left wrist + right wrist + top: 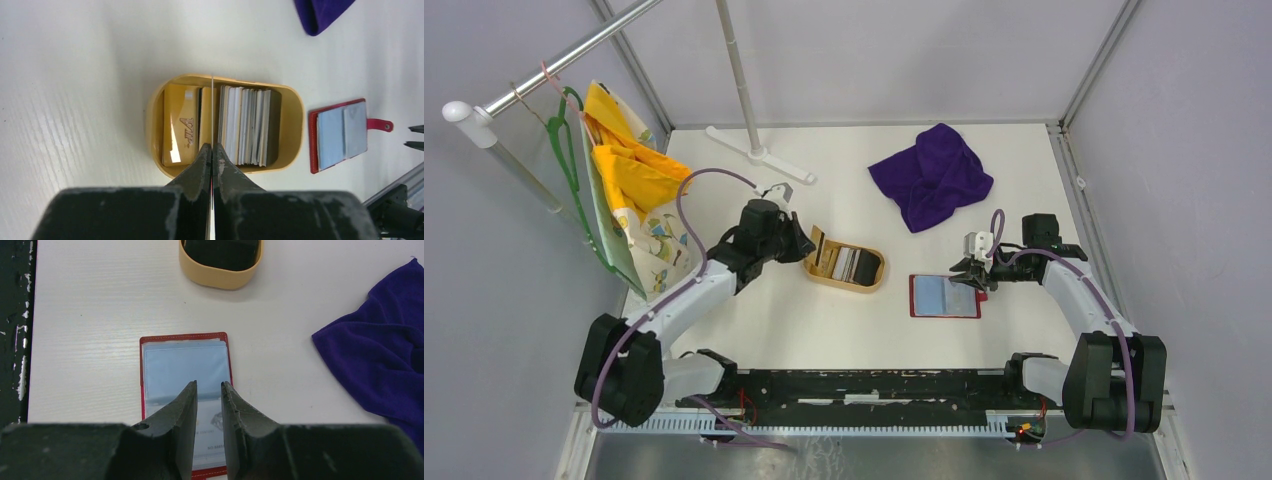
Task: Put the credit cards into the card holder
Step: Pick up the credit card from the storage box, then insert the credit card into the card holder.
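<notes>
The red card holder (944, 296) lies open on the table with its clear sleeves up; it also shows in the left wrist view (340, 132) and the right wrist view (185, 365). My right gripper (964, 272) (209, 385) hovers over its right end, jaws slightly apart and empty. A printed card sits in the sleeve under those fingers. Several credit cards (245, 127) stand on edge in the oval tan tray (849, 285) (295, 120), beside a gold card (181, 125). My left gripper (804, 243) (212, 150) is shut on one thin card (212, 110), seen edge-on above the tray.
A purple cloth (932, 175) (380, 355) lies at the back right. A rack with a green hanger and yellow cloth (629, 165) stands at the left, its pole base (759, 155) at the back. A black rail (864, 385) runs along the near edge.
</notes>
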Controlling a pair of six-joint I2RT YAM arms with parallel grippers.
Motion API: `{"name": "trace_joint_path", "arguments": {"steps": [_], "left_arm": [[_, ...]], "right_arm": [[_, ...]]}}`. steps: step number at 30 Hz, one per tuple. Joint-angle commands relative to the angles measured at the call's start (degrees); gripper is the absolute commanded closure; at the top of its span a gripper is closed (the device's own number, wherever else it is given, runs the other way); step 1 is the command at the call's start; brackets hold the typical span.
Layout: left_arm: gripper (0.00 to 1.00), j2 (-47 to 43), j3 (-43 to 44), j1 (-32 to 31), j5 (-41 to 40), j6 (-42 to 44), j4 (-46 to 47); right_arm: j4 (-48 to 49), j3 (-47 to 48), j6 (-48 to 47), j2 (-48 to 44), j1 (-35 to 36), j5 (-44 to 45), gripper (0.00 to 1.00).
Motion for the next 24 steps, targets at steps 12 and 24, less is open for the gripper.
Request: {"name": "trace_joint_path", "arguments": {"steps": [12,24], "left_arm": [[0.98,-4.0,-14.7,-0.8,26.4,-20.8,42.8],[0.98,5.6,-12.9,-27.6,-0.4,-24.2,53.0]], "right_arm": [[-0.7,-0.6,-1.7,-2.0,0.2,-3.8,0.7],[0.4,-0.5,-1.7,-2.0,0.2,0.9,0.7]]}}
